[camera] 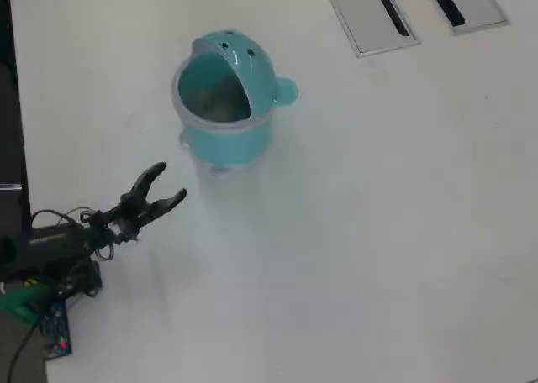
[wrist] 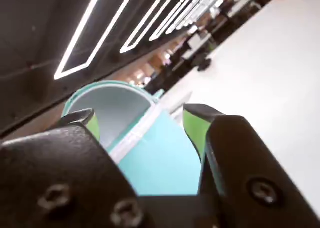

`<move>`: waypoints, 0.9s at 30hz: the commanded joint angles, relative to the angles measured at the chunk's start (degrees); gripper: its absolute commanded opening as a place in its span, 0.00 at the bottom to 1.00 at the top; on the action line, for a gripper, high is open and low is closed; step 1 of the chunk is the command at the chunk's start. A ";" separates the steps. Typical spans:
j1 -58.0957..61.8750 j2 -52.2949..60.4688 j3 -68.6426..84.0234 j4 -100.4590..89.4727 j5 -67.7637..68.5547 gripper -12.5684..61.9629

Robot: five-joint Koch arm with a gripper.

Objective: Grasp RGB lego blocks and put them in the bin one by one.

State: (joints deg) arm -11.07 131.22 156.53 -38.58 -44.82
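From above, your gripper (camera: 166, 186) sits at the left with its jaws spread and nothing between them. To its right stands the bin (camera: 225, 139), mouth open toward the arm. No lego blocks show on the table (camera: 378, 257), so they are probably inside already (something pale lies in there, too blurred to name).

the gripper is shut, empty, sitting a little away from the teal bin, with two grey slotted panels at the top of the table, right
Not quite: the gripper is open, not shut. The overhead view shows its two fingers spread apart with nothing between them, and the wrist view shows the same gap. The rest holds: it is empty, apart from the teal bin, and the two grey slotted panels lie at the top of the white table.
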 commanded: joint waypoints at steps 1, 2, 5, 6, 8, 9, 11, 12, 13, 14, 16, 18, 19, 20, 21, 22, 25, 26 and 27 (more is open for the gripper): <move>0.18 4.04 -0.97 -7.29 1.67 0.58; 0.26 4.04 0.00 -8.09 2.37 0.58; 1.05 3.96 2.81 -11.16 4.66 0.58; 1.14 3.96 3.43 -12.22 5.01 0.58; 1.76 3.87 4.57 -12.92 5.98 0.58; 2.11 3.96 5.19 -13.45 6.59 0.58; 2.55 3.87 6.94 -14.94 7.03 0.58; 2.55 3.87 8.00 -16.00 7.47 0.58; 2.81 3.87 8.96 -16.79 7.91 0.58; 3.08 3.87 9.84 -17.58 8.53 0.58; 4.22 3.87 11.69 -19.07 10.02 0.58; 5.01 3.87 13.18 -19.95 10.99 0.58; 5.71 3.87 13.89 -20.57 11.87 0.58; 6.24 3.87 14.41 -20.57 12.66 0.58; 6.77 3.87 15.03 -20.74 13.45 0.58; 7.21 3.87 15.73 -21.45 13.80 0.58; 7.38 3.87 18.02 -22.50 14.85 0.58; 7.47 3.87 18.81 -23.20 15.21 0.58; 7.38 3.87 19.69 -23.55 15.21 0.58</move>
State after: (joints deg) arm -3.60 131.13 176.04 -55.90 -29.79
